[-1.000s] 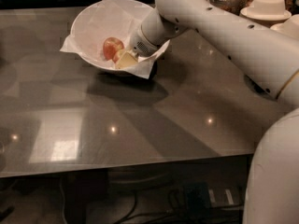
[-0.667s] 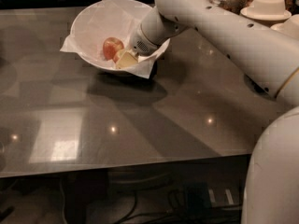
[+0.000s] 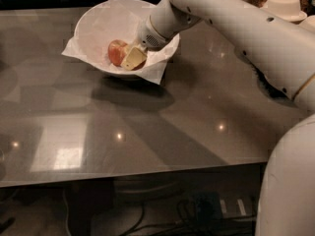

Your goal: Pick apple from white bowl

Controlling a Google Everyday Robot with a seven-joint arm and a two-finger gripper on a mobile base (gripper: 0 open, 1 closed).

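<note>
The white bowl [image 3: 98, 21], lined with crinkled white paper whose corners hang over the rim, stands at the back left of the grey table. Two small red apples lie inside it, near the front wall. My gripper [image 3: 129, 56] reaches down into the bowl from the right. Its cream-coloured tip is against the right apple and covers part of it. My white arm [image 3: 231, 18] comes in from the upper right.
The glossy grey table [image 3: 147, 132] stretches from the bowl toward its front edge. Stacked pale bowls [image 3: 282, 6] stand at the back right behind my arm. Cables lie on the floor under the table.
</note>
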